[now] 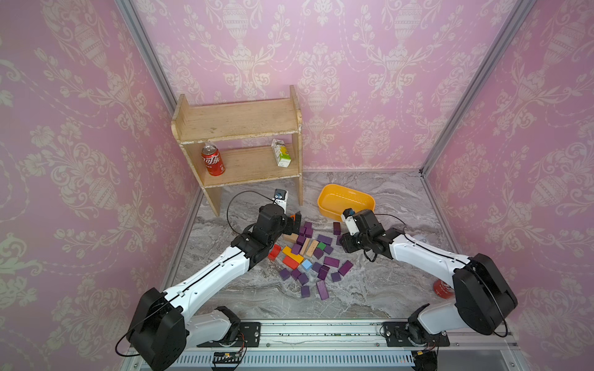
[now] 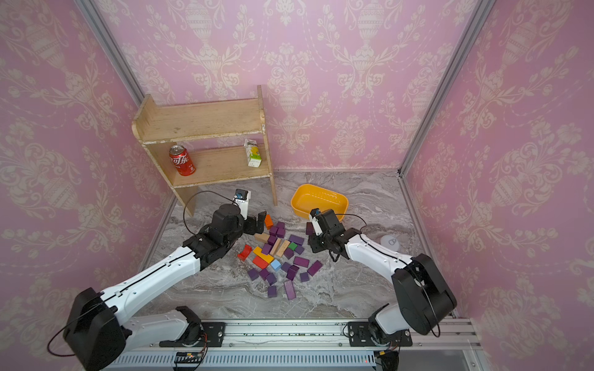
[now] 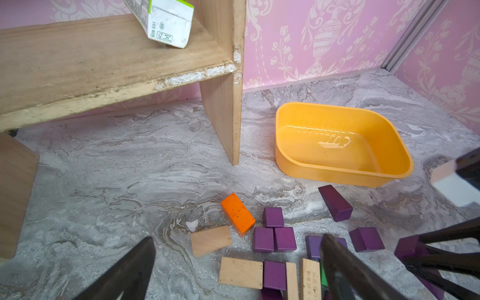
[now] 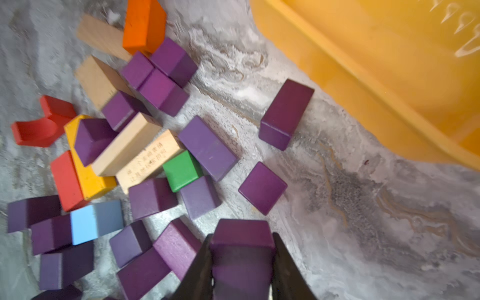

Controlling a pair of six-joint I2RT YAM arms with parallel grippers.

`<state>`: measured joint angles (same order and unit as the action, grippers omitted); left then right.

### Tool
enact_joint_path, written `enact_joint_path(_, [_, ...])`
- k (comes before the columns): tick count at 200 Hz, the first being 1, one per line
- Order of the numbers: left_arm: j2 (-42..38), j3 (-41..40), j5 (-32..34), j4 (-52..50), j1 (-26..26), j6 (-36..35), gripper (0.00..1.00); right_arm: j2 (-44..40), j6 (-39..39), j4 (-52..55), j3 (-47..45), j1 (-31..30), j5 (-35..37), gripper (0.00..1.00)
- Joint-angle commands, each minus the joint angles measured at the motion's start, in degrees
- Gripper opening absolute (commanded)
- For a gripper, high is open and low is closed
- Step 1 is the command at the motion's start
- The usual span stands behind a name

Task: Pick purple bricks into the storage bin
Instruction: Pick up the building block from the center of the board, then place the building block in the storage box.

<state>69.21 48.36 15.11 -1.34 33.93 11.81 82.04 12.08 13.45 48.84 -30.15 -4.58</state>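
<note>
- Your wooden shelf (image 1: pixel 238 119) stands upper left of centre in both top views. A red can (image 1: pixel 212 160) and a white-and-green carton (image 1: pixel 281 153) sit on its lower board. Its right leg comes down between your left arm's wrist and the bin.
- Your left gripper (image 1: pixel 295 224) hangs at the upper left edge of the pile, jaws spread wide with nothing in them. An orange block (image 3: pixel 237 213) lies just beside its fingers.
- The purple bricks (image 1: pixel 331 261) lie scattered at frame centre, between your two arms. They are mixed with tan blocks (image 1: pixel 311 247), a red arch (image 1: pixel 274 252) and yellow, blue and green pieces. Several purple ones are pressed against the tan bars.
- One purple bar (image 4: pixel 285 114) lies apart from the pile, between it and the bin's near wall.
- Your right gripper (image 4: pixel 241 241) is clamped on a purple brick (image 4: pixel 242 231), one finger on each side. You cannot tell whether that brick is clear of the marble.
- The storage bin (image 1: pixel 340 202) sits right of centre on the marble. Your right wrist covers its lower right rim in both top views.
- At the lower right a second red can (image 1: pixel 442 287) lies half hidden behind your right arm. A small white round thing (image 2: pixel 390 241) rests near the forearm.
</note>
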Motion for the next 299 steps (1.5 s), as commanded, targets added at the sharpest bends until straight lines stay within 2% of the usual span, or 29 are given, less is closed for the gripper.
enact_joint_path(1, [-1.7,-0.07,3.67,-0.35,-0.09,2.98,0.99,-2.61,0.19,2.65,3.33,-0.35,-0.69,0.3])
enact_joint_path(26, [-2.26,-1.37,5.2,-0.69,-1.44,6.61,0.99,-3.64,-1.72,4.69,6.29,-0.3,0.17,0.3])
enact_joint_path(54, [-3.58,-2.36,2.12,-2.26,-4.56,11.89,0.99,-3.33,-3.41,4.74,9.61,0.34,-0.23,0.3])
enact_joint_path(76, [-4.65,-3.08,1.55,-2.77,-5.78,12.36,0.99,-0.49,-4.85,4.48,13.84,1.68,-0.86,0.3])
enact_joint_path(125, [-5.39,-1.94,2.09,-5.94,-5.9,10.18,0.99,15.17,-2.69,3.81,29.04,8.15,-2.96,0.3])
enact_joint_path(156, [-6.2,-0.55,1.67,-8.83,-5.9,9.87,0.99,26.23,-3.2,9.35,39.86,10.53,-1.51,0.3])
enact_joint_path(195, [-9.07,-2.45,3.34,-7.46,-5.93,8.95,0.99,30.92,-4.69,11.16,46.69,11.08,0.63,0.32])
enact_joint_path(204, [-9.36,-2.49,3.68,-7.32,-5.94,8.5,0.99,31.22,-4.95,12.12,48.37,11.19,1.49,0.37])
enact_joint_path(218, [-9.44,-1.77,3.97,-7.85,-5.98,7.63,0.99,31.38,-4.92,13.39,50.47,11.26,3.78,0.62])
enact_joint_path(223, [-9.49,-1.34,3.96,-8.33,-5.98,7.22,0.99,31.23,-5.02,13.71,51.02,11.39,4.75,0.86])
enact_joint_path(226, [-9.55,-1.0,3.97,-8.65,-5.98,6.9,0.99,31.05,-5.05,13.9,51.29,11.35,5.19,0.96])
enact_joint_path(228, [-9.58,-0.77,3.98,-8.85,-5.98,6.6,0.99,30.89,-5.18,14.04,51.47,11.39,5.77,0.99])
enact_joint_path(264, [-13.66,3.06,8.06,-12.43,-5.98,3.51,0.99,23.29,-8.1,12.21,49.44,12.46,12.5,1.0])
enact_joint_path(299, [-20.41,-1.06,11.76,-6.3,-5.98,3.57,0.99,13.73,-7.4,7.03,40.92,12.84,14.13,1.0])
